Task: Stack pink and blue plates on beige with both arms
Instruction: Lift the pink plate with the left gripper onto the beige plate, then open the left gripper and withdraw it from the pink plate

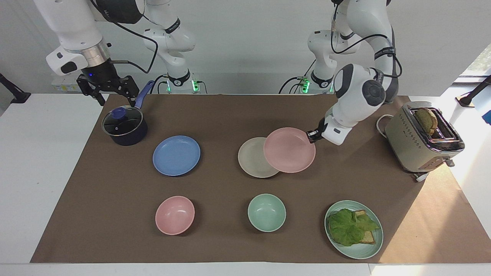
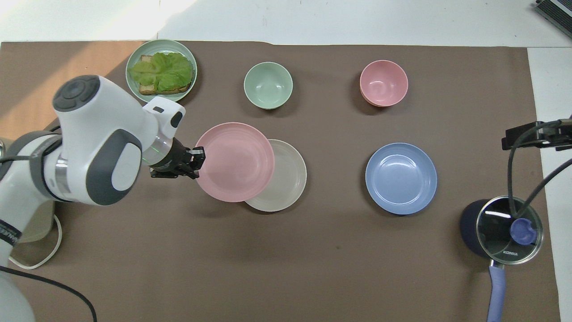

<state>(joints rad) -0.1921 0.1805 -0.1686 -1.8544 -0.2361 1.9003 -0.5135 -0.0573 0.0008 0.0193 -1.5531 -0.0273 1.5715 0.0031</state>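
My left gripper (image 1: 311, 135) (image 2: 198, 162) is shut on the rim of the pink plate (image 1: 289, 150) (image 2: 234, 161) and holds it in the air, partly over the beige plate (image 1: 252, 159) (image 2: 286, 181), which lies flat at the middle of the mat. The blue plate (image 1: 176, 155) (image 2: 401, 178) lies flat on the mat toward the right arm's end. Beyond the pot from its handle, by the middle of the mat's side edge, my right gripper (image 1: 108, 90) hangs open and holds nothing; in the overhead view only a black part of it (image 2: 538, 135) shows at the edge.
A dark pot (image 1: 124, 125) (image 2: 502, 228) with a glass lid stands near the right gripper. A toaster (image 1: 424, 140) sits at the left arm's end. A pink bowl (image 1: 175, 214), a mint bowl (image 1: 266, 212) and a green plate with lettuce toast (image 1: 353, 229) line the mat's edge farthest from the robots.
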